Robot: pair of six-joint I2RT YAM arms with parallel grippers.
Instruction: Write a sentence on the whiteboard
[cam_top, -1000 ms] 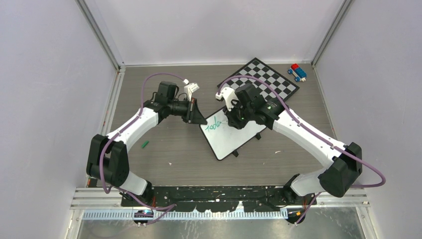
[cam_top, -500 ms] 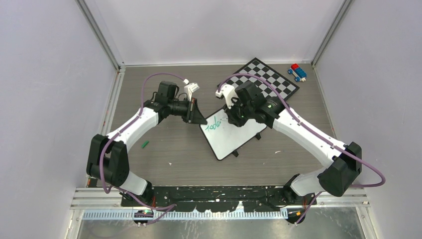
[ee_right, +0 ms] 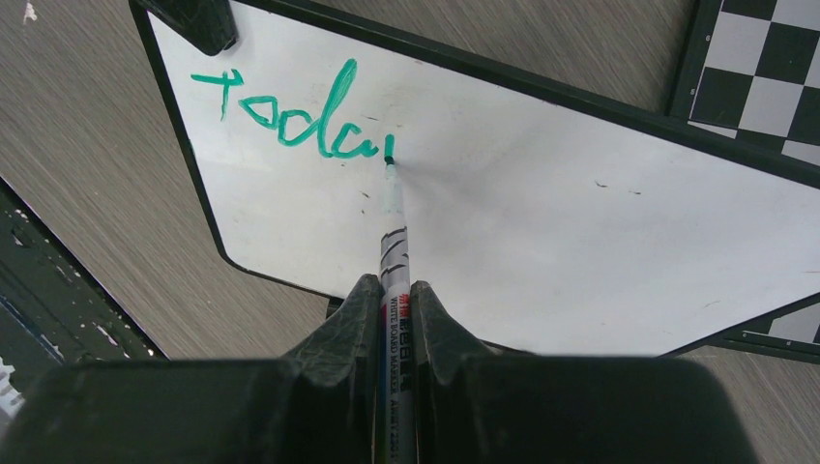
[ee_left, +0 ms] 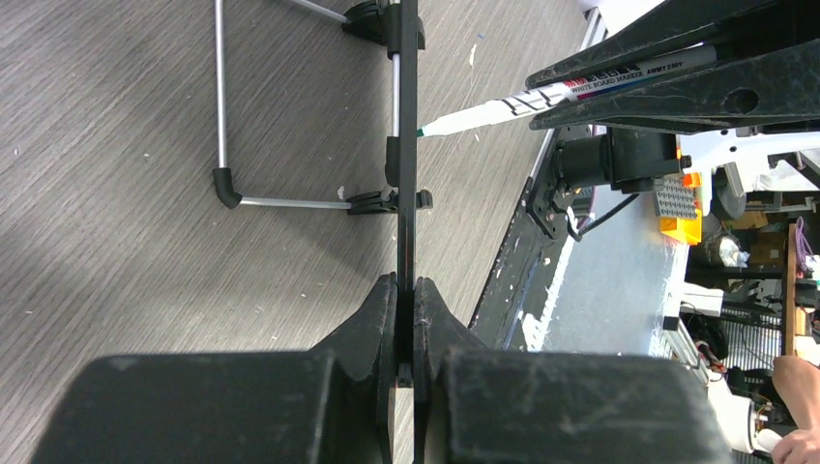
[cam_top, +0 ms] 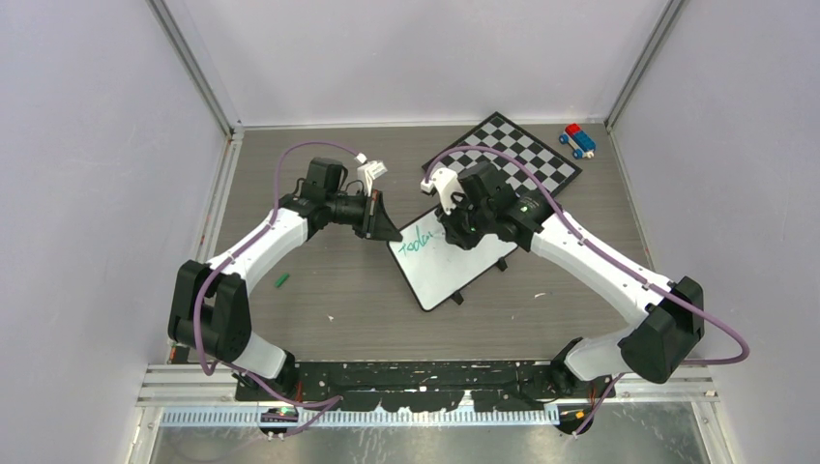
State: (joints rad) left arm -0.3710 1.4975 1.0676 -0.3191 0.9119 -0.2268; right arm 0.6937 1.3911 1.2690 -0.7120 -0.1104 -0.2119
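Top external view: The whiteboard (cam_top: 459,269) is found near the middle of the tabletop, turned askew, with the chessboard (cam_top: 527,155) behind it toward the far right corner. The left gripper (cam_top: 392,235) is set at the board's left corner. The right gripper (cam_top: 454,232) is held over the board's far part. The sentence (cam_top: 418,246) is seen as a short green fragment.

Left wrist view: The left gripper (ee_left: 405,285) is closed on the whiteboard (ee_left: 407,145), seen edge-on and pinched between both fingers. The marker (ee_left: 541,97) is pointed at the board's face.

Right wrist view: The right gripper (ee_right: 395,290) is clamped around the marker (ee_right: 395,242), whose tip is touching the whiteboard (ee_right: 580,222). The sentence (ee_right: 290,111) reads "toda", with one further stroke begun at the tip.
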